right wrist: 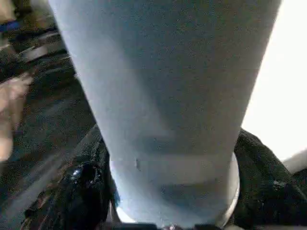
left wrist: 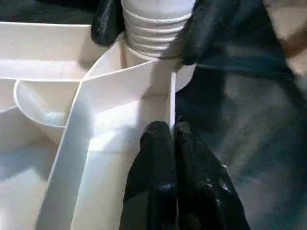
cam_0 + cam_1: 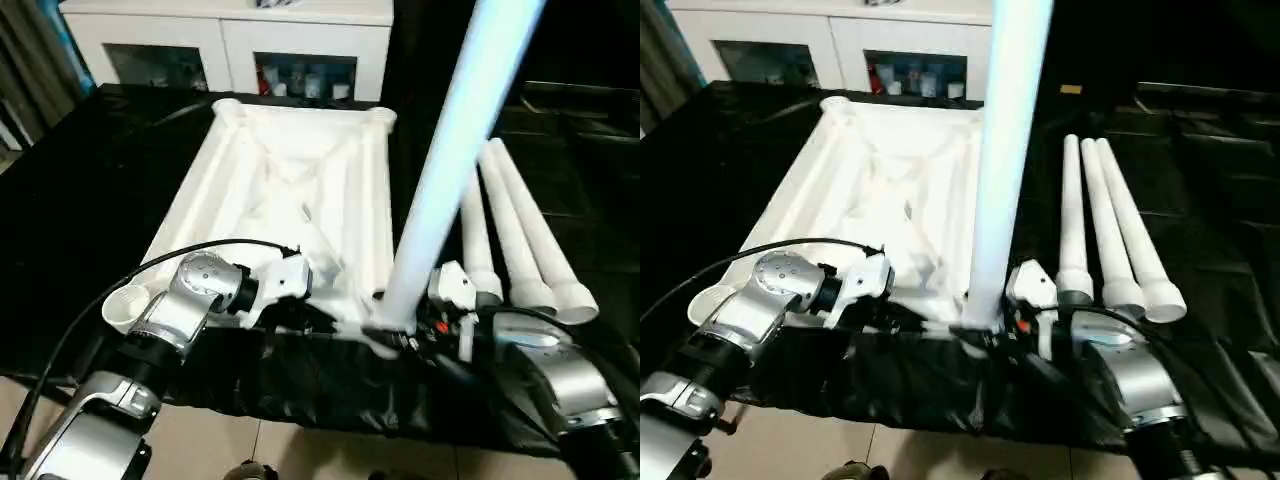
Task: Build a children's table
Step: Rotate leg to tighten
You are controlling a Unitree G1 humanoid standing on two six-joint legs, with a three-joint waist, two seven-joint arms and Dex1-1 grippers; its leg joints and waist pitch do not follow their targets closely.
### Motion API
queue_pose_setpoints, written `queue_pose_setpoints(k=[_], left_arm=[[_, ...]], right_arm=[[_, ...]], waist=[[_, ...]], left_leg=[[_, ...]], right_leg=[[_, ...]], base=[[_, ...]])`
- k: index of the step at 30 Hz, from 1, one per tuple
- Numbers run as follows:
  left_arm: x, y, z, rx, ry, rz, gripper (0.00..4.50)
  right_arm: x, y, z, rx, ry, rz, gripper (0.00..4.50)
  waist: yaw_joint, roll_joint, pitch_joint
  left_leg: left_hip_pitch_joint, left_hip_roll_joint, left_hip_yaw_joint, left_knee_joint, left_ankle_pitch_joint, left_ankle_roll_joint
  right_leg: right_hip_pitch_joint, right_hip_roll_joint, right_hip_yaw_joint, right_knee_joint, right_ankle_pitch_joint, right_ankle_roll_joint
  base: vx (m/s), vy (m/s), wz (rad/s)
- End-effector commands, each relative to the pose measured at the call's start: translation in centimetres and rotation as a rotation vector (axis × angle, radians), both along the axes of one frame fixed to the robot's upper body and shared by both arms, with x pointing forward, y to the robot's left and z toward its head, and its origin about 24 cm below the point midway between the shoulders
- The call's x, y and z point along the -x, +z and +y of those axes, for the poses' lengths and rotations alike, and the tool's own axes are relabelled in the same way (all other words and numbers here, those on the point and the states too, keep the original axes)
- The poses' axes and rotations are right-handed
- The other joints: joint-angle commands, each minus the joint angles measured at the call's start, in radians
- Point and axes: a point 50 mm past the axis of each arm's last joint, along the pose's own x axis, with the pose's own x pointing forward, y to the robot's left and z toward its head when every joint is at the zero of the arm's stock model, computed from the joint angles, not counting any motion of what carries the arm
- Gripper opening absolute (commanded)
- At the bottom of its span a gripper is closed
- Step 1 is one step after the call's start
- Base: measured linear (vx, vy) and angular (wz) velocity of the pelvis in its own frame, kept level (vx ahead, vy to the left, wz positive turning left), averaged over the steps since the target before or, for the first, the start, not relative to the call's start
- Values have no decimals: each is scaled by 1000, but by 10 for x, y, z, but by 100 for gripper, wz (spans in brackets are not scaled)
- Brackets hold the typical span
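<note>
the right tool (image 3: 395,335) is clamped around the bottom of a white leg (image 3: 450,160), holding it nearly upright with its ribbed end entering the near right corner socket (image 2: 144,60) of the table top (image 3: 290,190). the left tool (image 2: 171,143) is pinched shut on the thin rim wall of that same corner, just beside the socket, so it seems to be steadying the top while the leg goes in.

the step in hand looks like seating the first leg. in the left wrist view several ribs of the leg end are visible above the socket mouth, so i judge it is not fully home. the next move likely calls for pressing or twisting the leg straight down along the socket's axis while the left tool keeps the top from sliding; a tilt of the leg could jam it.

the table top lies upside down on the black-covered bench (image 3: 100,200), ribbed underside up. its other corner sockets (image 3: 228,108) appear empty. three more legs (image 3: 515,235) lie side by side on the bench to the right of the top, the left one slightly apart from the other two.

beyond the bench stands a white cabinet (image 3: 230,40); behind its glass doors are small items too blurred to name.
</note>
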Motion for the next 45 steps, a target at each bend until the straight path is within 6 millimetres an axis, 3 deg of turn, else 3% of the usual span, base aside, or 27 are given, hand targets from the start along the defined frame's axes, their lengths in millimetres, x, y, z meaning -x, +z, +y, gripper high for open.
queue_pose_setpoints(k=[1,3,4,11,16,18,20,26,28,34,36,37,41,45], left_arm=[[-1,0,-18,17,3,-2,0],[-5,1,-26,40,56,-12,0],[-6,2,-31,46,81,-16,0],[-15,3,-54,76,260,-52,0],[-10,1,-65,75,247,-69,0],[-9,1,-65,82,240,-59,0],[-8,1,-64,87,231,-54,0],[-5,3,-57,84,169,-57,0],[-4,4,-56,92,145,-50,0],[5,4,-43,71,7,-23,0],[6,4,-39,60,-27,-20,0],[7,3,-33,50,-50,-13,0],[8,4,-23,20,-105,-4,0],[10,5,-18,12,-141,13,0]], right_arm=[[-8,-8,0,24,-124,27,277],[-16,-12,1,16,-226,35,277],[-18,-14,3,5,-261,48,277],[-27,-20,27,-45,-399,84,276],[-28,-21,38,-71,-441,70,276],[-28,-21,38,-87,-436,62,332],[-27,-18,39,-108,-405,57,332],[-24,-10,35,-77,-309,-8,392],[-23,-8,33,-67,-277,-23,392],[-8,-3,19,-24,-59,-43,392],[-2,-2,16,-15,6,-41,392],[4,-1,11,4,78,-32,392],[20,-2,4,60,250,5,392],[25,-1,1,73,304,27,392]], waist=[[-6,-8,-47],[-12,-8,-49],[-14,-7,-52],[-15,-7,-56],[-15,-4,-51],[-16,-3,-51],[-16,-3,-51],[-14,-2,-52],[-14,2,-54],[-7,0,-56],[-2,1,-54],[1,6,-53],[9,5,-52],[13,4,-54]], left_leg=[[11,57,-37,-77,-265,12],[6,57,-37,-77,-248,16],[13,58,-34,-74,-245,22],[7,54,-28,-65,-163,62],[8,56,-30,-71,-203,60],[8,57,-32,-73,-217,54],[8,57,-31,-72,-216,56],[5,55,-30,-70,-190,76],[5,57,-30,-70,-177,81],[3,60,-28,-64,-139,125],[5,62,-27,-65,-151,122],[5,62,-27,-67,-164,116],[8,64,-26,-66,-176,105],[6,64,-27,-65,-165,111]], right_leg=[[40,-92,44,-88,-348,-208],[41,-91,45,-87,-322,-199],[37,-90,47,-87,-289,-209],[43,-87,48,-76,-158,-240],[41,-88,46,-85,-223,-225],[40,-87,47,-85,-230,-220],[40,-88,48,-84,-217,-222],[44,-88,47,-81,-172,-228],[44,-88,47,-78,-151,-236],[49,-88,46,-68,-57,-260],[47,-86,44,-70,-83,-261],[46,-86,43,-72,-105,-260],[44,-86,45,-74,-131,-254],[45,-87,44,-71,-122,-255]], base=[[0,0,0],[0,0,0],[0,0,0],[0,0,0],[0,0,0],[0,0,0],[0,0,0],[0,0,0],[0,0,0],[0,0,0],[0,0,0],[0,0,0],[0,0,0],[0,0,0]])
